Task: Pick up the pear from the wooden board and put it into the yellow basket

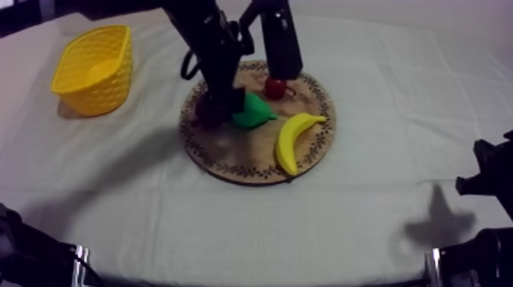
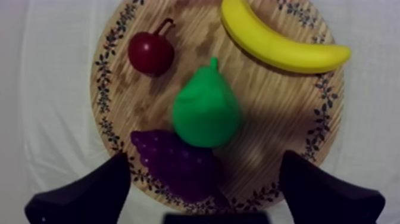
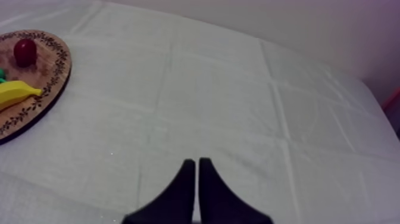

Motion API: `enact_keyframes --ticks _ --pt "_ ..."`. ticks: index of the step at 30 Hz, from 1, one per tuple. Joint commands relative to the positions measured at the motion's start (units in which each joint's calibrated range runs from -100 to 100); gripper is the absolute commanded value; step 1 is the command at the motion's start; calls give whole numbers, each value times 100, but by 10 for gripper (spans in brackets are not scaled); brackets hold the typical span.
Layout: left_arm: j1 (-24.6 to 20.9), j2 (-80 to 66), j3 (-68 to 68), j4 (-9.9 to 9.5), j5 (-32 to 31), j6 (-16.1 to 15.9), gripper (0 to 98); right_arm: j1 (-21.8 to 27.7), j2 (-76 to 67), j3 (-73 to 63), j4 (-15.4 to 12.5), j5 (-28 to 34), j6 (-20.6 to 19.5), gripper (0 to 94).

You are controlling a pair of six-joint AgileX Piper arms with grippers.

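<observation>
The green pear lies in the middle of the round wooden board, touching the purple grapes. My left gripper hangs open above the board, one finger on each side of the grapes, the pear just ahead. In the top view the left gripper reaches down from the upper left onto the board, right beside the pear. The yellow basket stands at the far left. My right gripper is shut on nothing, low over the cloth.
A banana lies along the board's right side and a small red fruit at its far edge. The right arm sits at the table's right edge. Bare cloth separates the board from the basket.
</observation>
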Motion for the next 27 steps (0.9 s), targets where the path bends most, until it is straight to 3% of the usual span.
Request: enact_keyframes --ticks 1,27 --pt "-3 263 -74 -1 2 -13 959 0 -1 -1 0 0 -1 3" --pt "-60 2397 -1514 164 130 -284 887 0 -1 -1 0 0 -1 3"
